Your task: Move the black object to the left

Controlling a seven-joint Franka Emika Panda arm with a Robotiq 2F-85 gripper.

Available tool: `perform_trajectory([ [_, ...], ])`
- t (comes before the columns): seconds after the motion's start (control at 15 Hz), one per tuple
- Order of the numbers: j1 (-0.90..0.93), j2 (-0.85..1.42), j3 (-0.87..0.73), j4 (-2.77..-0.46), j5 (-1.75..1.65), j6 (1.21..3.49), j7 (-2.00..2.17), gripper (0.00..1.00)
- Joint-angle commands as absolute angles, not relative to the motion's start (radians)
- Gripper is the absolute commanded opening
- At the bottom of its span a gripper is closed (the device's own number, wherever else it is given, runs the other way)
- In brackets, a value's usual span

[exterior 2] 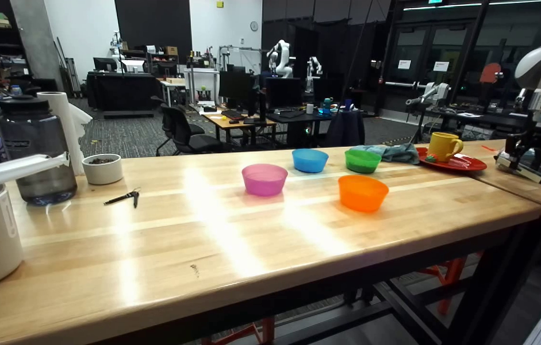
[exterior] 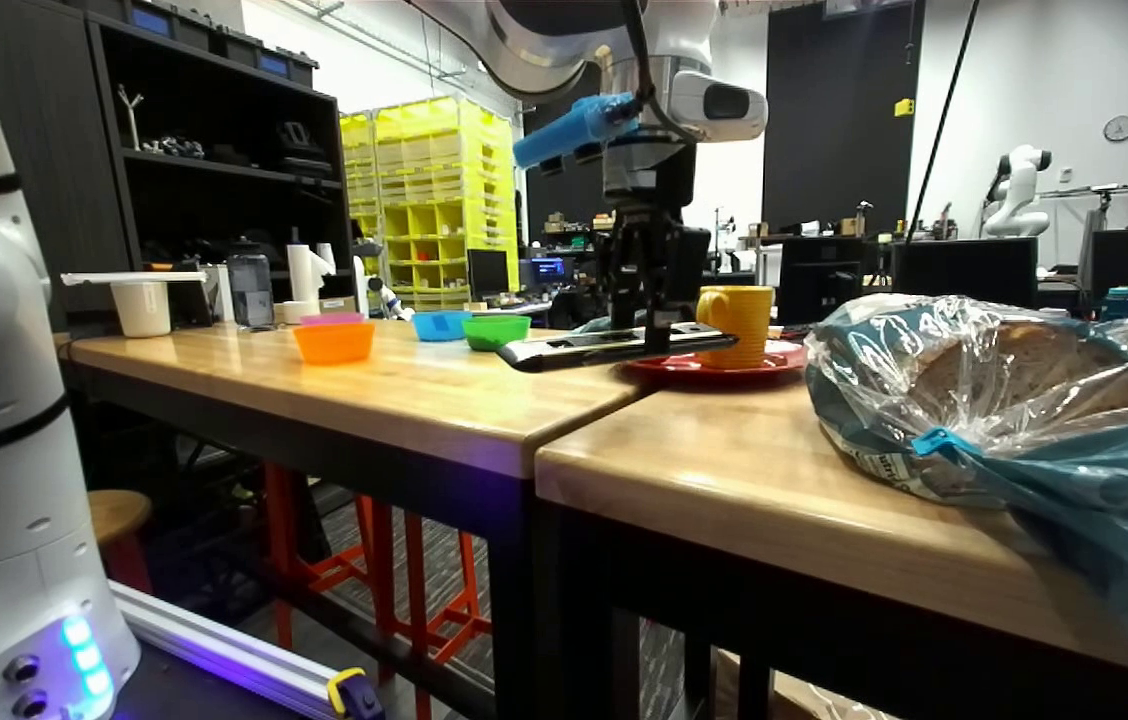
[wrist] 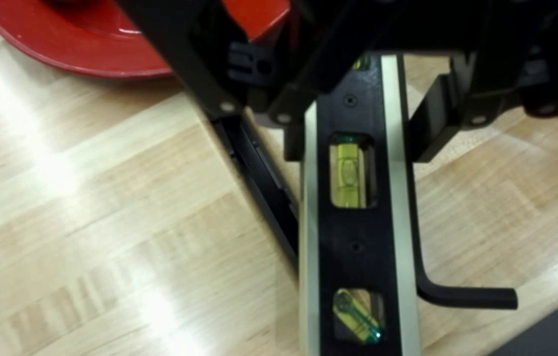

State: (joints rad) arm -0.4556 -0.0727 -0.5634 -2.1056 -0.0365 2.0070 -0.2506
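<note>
My gripper pinches the black level near the red plate; I'd ease it leftward, held flat, without nudging the plate.

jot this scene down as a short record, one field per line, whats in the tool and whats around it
task object: black level, pale edges, yellow-green vials
grip: tool closed on the level across its width
alongside: bent black bar along one long side; cannot tell if fixed to it
height: level looks raised; gap beneath unclear
plate: red plate, yellow cup standing on it
bowls: pink bowl, blue bowl, green bowl, orange bowl
bread: bagged bread
bottle: dark bottle
status: level not yet released
</note>
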Motion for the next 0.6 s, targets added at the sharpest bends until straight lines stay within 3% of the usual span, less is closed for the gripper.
perform_trajectory([
  [0.0,-0.457,-0.161,-0.533,-2.118,-0.059,1.952,-0.237,0.31],
  [0.53,-0.433,-0.280,-0.456,-2.167,-0.066,1.892,-0.223,0.31],
])
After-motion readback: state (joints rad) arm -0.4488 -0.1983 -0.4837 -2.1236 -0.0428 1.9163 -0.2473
